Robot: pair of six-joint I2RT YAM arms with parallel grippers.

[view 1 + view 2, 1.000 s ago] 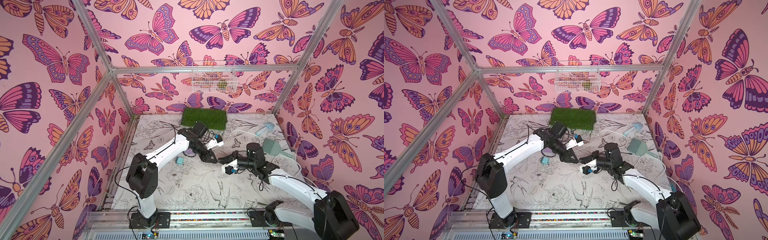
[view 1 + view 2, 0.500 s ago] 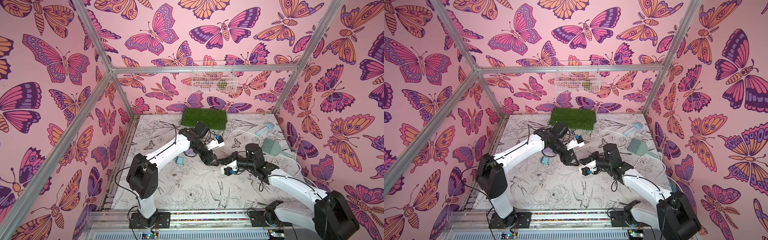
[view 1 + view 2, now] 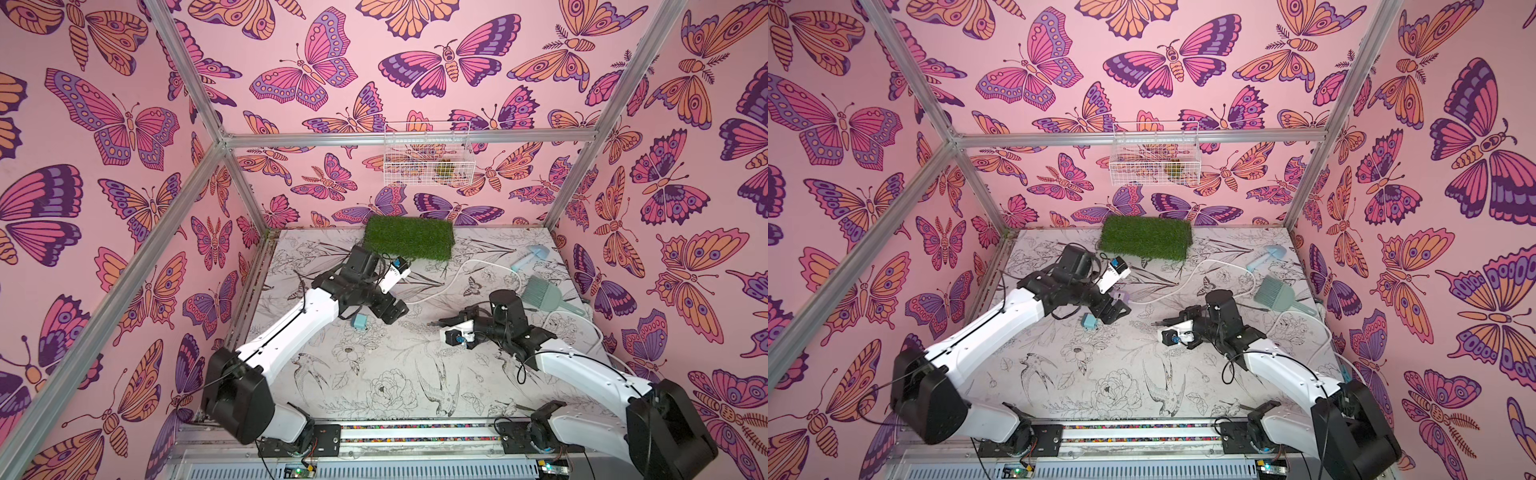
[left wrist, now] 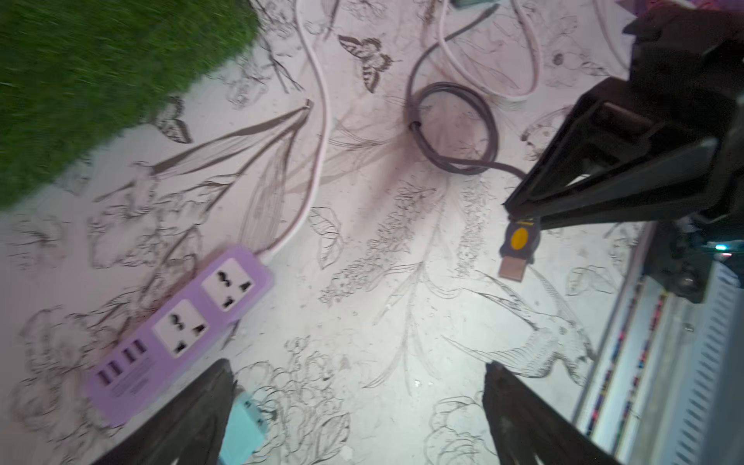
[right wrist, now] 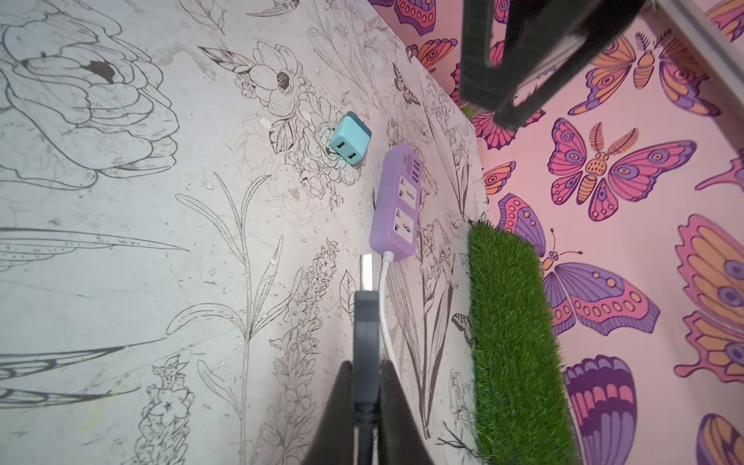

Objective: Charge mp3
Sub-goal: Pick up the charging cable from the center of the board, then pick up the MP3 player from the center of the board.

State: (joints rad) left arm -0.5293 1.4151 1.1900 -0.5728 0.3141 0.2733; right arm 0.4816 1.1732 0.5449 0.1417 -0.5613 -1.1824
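My right gripper (image 5: 367, 364) is shut on the dark grey USB plug (image 5: 366, 306), whose metal tip sticks out past the fingers and points toward the purple power strip (image 5: 396, 209). The plug's cable (image 4: 455, 129) lies coiled on the table. A teal USB charger cube (image 3: 359, 322) lies on the table beside the strip. My left gripper (image 4: 360, 386) hangs open just over the cube with nothing between its fingers; the cube (image 4: 241, 426) sits by one finger. In both top views the two grippers (image 3: 390, 309) (image 3: 436, 323) are apart. I cannot make out the mp3 in any view.
A green grass mat (image 3: 409, 237) lies at the back of the table (image 3: 386, 374). The strip's white cord (image 3: 457, 270) loops toward the right wall. A teal brush (image 3: 544, 293) and a pale blue mushroom shape (image 3: 530, 255) lie at the right. A wire basket (image 3: 428, 153) hangs on the back wall.
My left gripper has gone from shut to wide open and has drawn back to the left, away from the right gripper's tip. The right gripper keeps the plug, barely moved.
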